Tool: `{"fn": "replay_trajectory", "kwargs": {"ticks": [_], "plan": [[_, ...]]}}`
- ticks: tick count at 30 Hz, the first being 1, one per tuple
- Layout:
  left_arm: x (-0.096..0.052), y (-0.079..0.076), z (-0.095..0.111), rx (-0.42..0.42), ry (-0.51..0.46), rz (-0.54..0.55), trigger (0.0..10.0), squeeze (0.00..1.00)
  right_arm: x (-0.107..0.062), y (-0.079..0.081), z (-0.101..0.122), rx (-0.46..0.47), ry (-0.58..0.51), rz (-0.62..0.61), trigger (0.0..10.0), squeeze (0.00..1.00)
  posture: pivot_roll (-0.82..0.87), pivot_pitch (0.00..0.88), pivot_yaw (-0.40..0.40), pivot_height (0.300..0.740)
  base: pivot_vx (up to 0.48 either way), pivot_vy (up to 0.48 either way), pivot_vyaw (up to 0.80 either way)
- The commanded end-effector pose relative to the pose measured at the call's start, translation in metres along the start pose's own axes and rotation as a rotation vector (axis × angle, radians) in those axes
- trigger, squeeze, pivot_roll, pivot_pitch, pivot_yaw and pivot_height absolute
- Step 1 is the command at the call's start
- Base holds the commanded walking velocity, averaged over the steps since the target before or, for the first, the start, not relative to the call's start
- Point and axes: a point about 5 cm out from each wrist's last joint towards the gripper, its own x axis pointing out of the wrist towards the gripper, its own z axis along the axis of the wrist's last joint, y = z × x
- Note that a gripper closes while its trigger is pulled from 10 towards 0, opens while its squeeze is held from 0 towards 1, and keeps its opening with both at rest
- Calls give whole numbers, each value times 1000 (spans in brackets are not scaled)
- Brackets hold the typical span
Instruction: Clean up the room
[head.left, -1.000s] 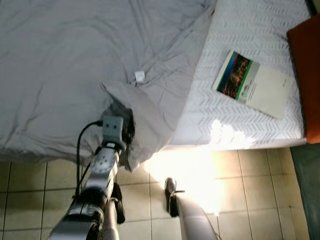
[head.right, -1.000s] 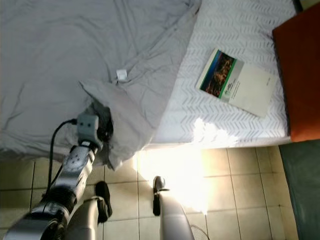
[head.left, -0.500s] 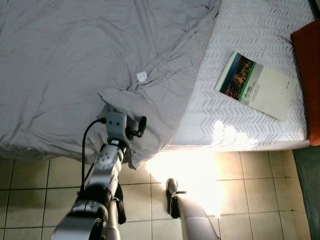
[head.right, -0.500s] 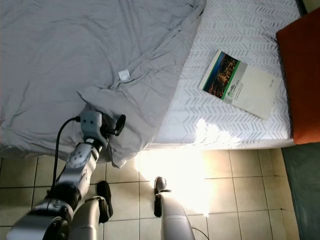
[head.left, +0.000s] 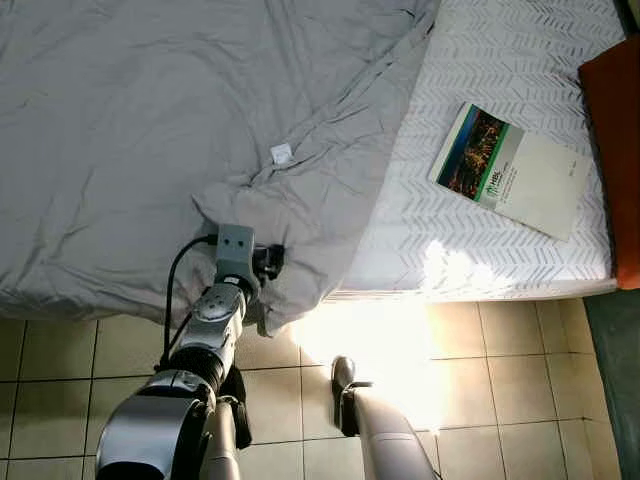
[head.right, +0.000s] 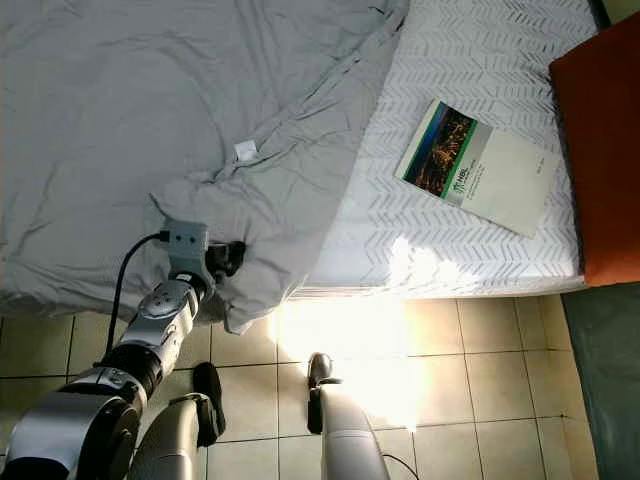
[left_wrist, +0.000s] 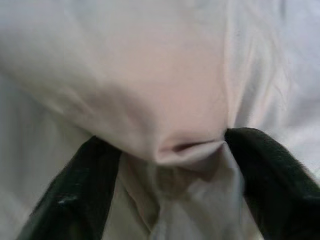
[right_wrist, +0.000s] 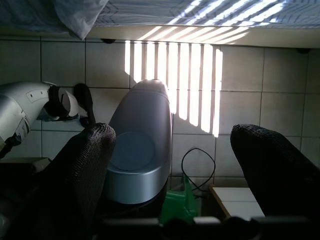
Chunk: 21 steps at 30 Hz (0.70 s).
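At the near edge of the bed (head.left: 520, 265), the left gripper (left_wrist: 167, 165) has its jaws open around a fold of the grey sheet (head.left: 150, 120); a thin bite could slip when pulled, while the right gripper (right_wrist: 172, 165) hangs spread above the tiled floor (head.left: 480, 360).

"HBL" on booklet (head.left: 508, 168) cover; other print there too small to read

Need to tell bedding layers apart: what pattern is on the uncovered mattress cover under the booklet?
White with a raised chevron pattern; clearest in the left eye view.
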Motion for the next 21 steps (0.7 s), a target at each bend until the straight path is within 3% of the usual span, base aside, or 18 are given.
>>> {"fn": "replay_trajectory", "kwargs": {"ticks": [1,17,21], "plan": [[-8,0,-27,-47,108,20,0,0,-2,2,-10,-5,59,15,10000,0,-421,559,-110,740,0,0,0],[-5,8,-18,-11,104,35,0,0,18,-1,-12,-9,6,-6,10000,0,-388,520,-62,740,0,0,0],[-5,11,-16,4,90,31,0,0,32,-2,-17,-1,-18,-15,10000,0,-342,489,-27,740,0,0,0]]}}
